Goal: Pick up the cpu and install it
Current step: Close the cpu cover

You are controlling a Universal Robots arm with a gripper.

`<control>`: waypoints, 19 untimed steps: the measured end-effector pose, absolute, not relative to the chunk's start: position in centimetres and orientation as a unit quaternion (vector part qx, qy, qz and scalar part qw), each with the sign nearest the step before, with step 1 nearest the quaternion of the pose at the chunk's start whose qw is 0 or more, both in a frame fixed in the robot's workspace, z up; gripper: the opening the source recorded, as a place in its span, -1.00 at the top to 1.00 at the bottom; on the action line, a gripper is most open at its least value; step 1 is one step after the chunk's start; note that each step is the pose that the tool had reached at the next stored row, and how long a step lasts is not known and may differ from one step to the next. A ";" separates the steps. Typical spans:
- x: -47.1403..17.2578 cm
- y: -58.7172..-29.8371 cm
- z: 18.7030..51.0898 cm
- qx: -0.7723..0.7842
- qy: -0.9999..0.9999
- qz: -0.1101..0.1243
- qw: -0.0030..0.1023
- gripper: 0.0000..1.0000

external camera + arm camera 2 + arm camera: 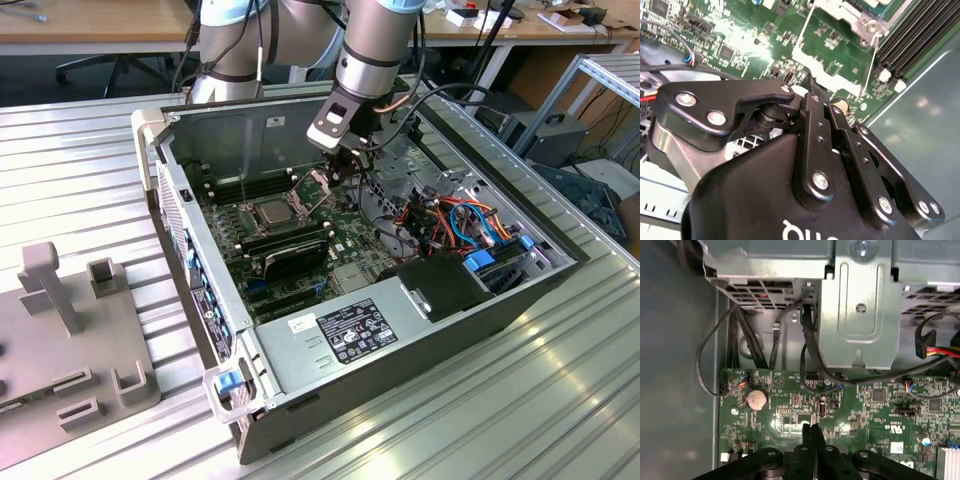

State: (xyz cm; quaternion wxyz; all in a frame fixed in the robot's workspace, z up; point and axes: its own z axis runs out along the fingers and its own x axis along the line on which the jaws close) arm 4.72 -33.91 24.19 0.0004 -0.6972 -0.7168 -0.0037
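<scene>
1. The cpu looks already seated flat in the socket, silvery face up.
2. Right beside the socket, on the exterior view's right, the metal frame stands hinged open.
3. The gripper hangs over that frame, so the chip lies to the exterior view's left of it. Its fingers are pinched together, with nothing between them that I can see.

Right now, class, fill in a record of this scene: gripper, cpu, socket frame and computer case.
gripper: shut, low over the green motherboard, near the socket frame
cpu: lying in the socket, not held
socket frame: hinged open
computer case: side open, lying on the ribbed metal table
</scene>
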 end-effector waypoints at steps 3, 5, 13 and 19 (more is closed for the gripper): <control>3.8 -33.9 24.2 -0.697 -0.717 -0.005 -0.001 0.79; 3.2 -33.9 24.2 -0.697 -0.717 -0.007 -0.003 0.79; 1.0 -33.9 24.2 -0.697 -0.717 -0.007 -0.003 0.79; -1.7 -33.9 24.2 -0.697 -0.717 -0.008 -0.004 0.79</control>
